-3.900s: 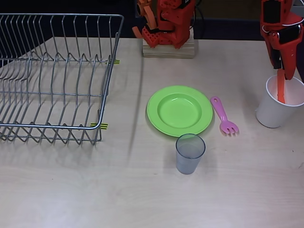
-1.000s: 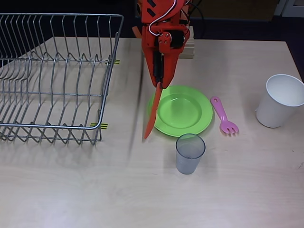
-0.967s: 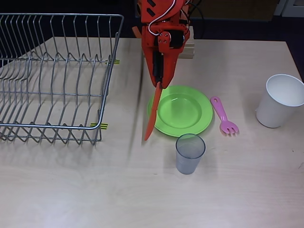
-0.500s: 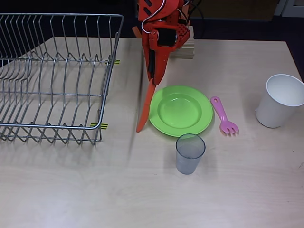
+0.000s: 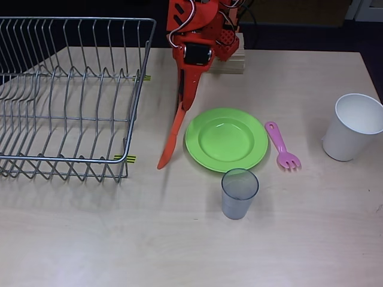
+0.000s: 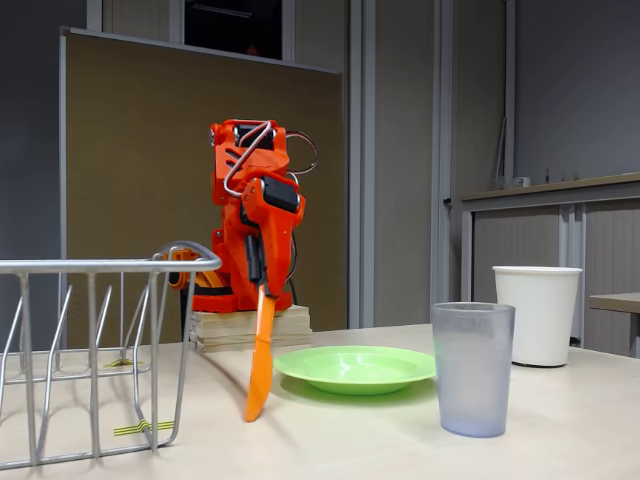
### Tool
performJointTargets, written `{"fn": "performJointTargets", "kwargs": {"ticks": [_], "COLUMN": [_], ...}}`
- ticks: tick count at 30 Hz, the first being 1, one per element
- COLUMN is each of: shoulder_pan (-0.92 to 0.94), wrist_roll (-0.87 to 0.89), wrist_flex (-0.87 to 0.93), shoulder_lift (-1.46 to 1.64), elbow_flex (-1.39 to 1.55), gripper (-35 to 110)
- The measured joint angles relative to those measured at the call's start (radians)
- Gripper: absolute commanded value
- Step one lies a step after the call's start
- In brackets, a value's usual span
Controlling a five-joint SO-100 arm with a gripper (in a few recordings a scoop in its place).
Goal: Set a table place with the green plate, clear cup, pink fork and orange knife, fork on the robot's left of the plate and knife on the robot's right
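Pale wooden table (image 5: 269, 239): gripper (image 5: 181, 106) clamped on orange knife (image 5: 170, 140), tip touching tabletop between wire dish rack (image 5: 66, 95) and green plate (image 5: 226, 139).

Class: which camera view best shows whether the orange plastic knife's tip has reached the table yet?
The fixed view: side-on, the flat orange plastic knife hangs from the gripper, tip at or just above the wooden table. The overhead view shows the knife left of the round green plate, not its height.
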Motion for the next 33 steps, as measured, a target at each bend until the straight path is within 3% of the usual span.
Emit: {"fn": "performJointTargets", "kwargs": {"ticks": [6,14,19,25,28,33], "shoulder_pan": [0.014,0.015,0.017,-0.012,-0.055,-0.098], "wrist_roll": [0.026,0.051,0.051,0.054,0.060,0.215], "wrist_flex": [0.000,0.002,0.002,0.032,0.071,0.179], "shoulder_lift": [-0.002,0.006,0.023,0.066,0.087,0.141], "elbow_flex": [0.025,0.025,0.025,0.014,-0.021,-0.055], "gripper": [16,18,17,0,0,0]}}
